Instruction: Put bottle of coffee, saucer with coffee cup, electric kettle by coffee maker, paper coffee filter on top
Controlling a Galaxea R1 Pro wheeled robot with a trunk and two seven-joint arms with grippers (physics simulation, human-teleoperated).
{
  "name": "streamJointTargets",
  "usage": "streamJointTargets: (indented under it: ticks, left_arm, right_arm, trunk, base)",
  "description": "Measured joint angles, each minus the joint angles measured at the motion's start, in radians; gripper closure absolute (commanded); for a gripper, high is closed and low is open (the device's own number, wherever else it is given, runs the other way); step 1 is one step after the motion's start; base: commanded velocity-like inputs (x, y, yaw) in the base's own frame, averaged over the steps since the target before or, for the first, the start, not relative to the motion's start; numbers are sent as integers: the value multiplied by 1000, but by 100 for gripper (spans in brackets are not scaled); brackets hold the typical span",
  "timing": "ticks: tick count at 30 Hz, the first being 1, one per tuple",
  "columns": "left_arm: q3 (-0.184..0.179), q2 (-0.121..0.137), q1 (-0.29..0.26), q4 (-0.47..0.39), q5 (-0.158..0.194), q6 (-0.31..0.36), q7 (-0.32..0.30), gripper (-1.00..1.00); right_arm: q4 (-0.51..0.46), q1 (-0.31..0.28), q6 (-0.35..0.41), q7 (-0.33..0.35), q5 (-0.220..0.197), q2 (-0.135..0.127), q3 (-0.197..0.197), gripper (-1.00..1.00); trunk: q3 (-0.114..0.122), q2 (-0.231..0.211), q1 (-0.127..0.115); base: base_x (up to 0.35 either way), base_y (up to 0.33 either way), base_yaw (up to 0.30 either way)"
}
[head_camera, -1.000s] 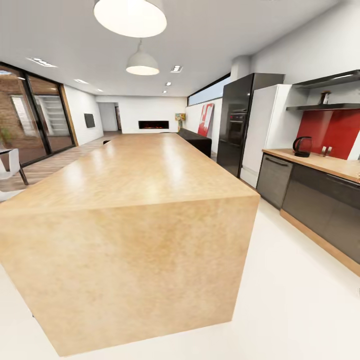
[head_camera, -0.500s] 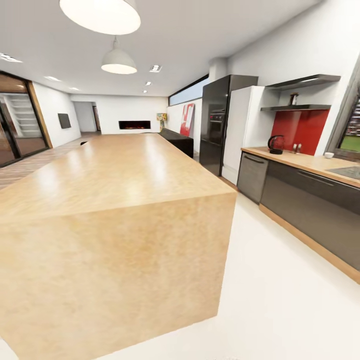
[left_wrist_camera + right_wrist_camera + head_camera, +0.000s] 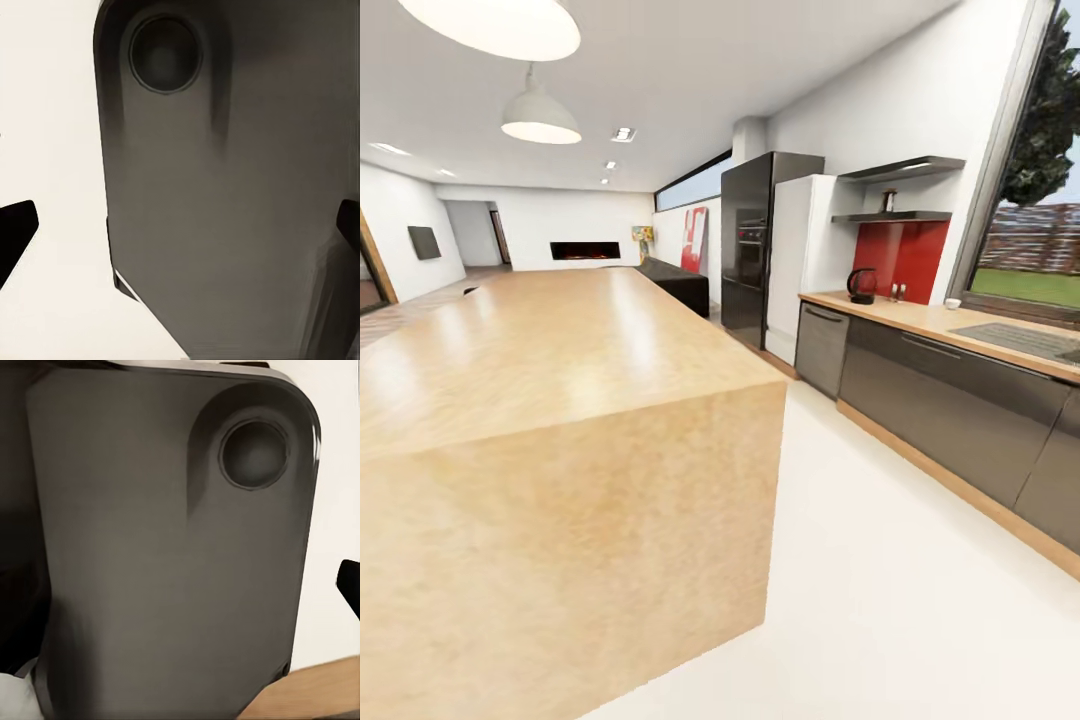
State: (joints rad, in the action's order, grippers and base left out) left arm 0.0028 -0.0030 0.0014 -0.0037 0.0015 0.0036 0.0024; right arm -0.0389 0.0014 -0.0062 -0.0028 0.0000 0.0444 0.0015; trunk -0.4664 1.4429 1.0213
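Note:
The kitchen countertop [image 3: 935,320] runs along the right wall. On it the electric kettle [image 3: 862,285] stands in front of a red backsplash. Above it, a small dark bottle of coffee [image 3: 888,200] stands on the kitchen shelf [image 3: 895,216]. A tiny white coffee cup [image 3: 953,303] sits on the counter near the window. The coffee maker, the saucer and the paper coffee filter are out of view. My left gripper [image 3: 180,229] is open, its dark fingertips [image 3: 16,232] far apart over the robot's grey body. My right gripper [image 3: 180,592] has one fingertip [image 3: 349,585] at the frame's edge.
A big wooden island block [image 3: 560,400] fills the left and middle. White floor [image 3: 880,560] lies between it and the dark cabinet fronts [image 3: 950,410]. A black fridge [image 3: 755,250] and white tall cabinet [image 3: 800,265] stand beyond the counter. A sink [image 3: 1020,340] is set into the worktop.
The camera has turned to the right: island, fridge and kettle have slid left in the picture, and the window and more of the counter have come into view.

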Motion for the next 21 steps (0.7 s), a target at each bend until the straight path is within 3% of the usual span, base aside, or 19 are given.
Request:
streamJointTargets:
  ticks: [21]
  left_arm:
    - [0, -1, 0, 1, 1, 1, 0, -100]
  right_arm:
    - [-1, 0, 0, 0, 0, 0, 0, -100]
  trunk:
    - [66, -147, -81]
  base:
    - [0, 0, -265]
